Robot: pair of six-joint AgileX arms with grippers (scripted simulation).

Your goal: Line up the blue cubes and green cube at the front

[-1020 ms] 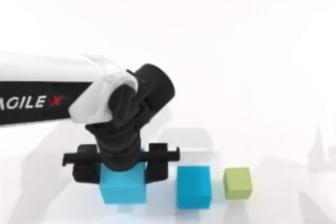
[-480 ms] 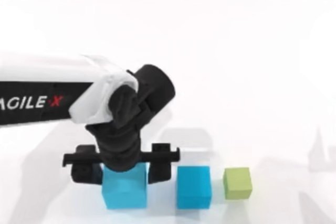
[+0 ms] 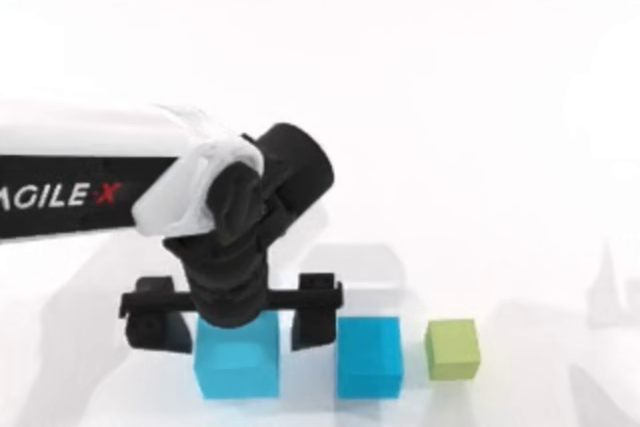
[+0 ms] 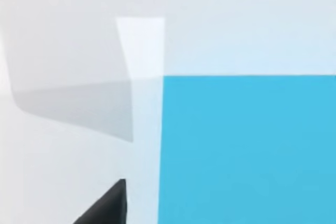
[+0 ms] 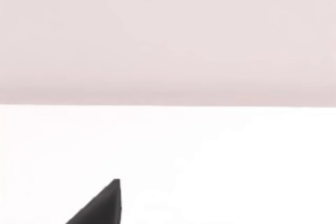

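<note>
Fingers (image 3: 313, 312) spread clear of the larger blue cube's (image 3: 237, 354) edges, apparently untouched.

The top view looks down at an angle over the plain white tabletop (image 3: 450, 147) — the left wrist view sits close above the larger bright cyan-blue cube (image 3: 237, 355) (image 4: 247, 150), seen in both.

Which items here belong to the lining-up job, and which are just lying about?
Job:
- larger blue cube, between the open left pincer fingers
- smaller blue cube, middle of the row
- green cube, right end

Lying about:
- nothing; only the bare white table. Right arm is out of the top view.
</note>
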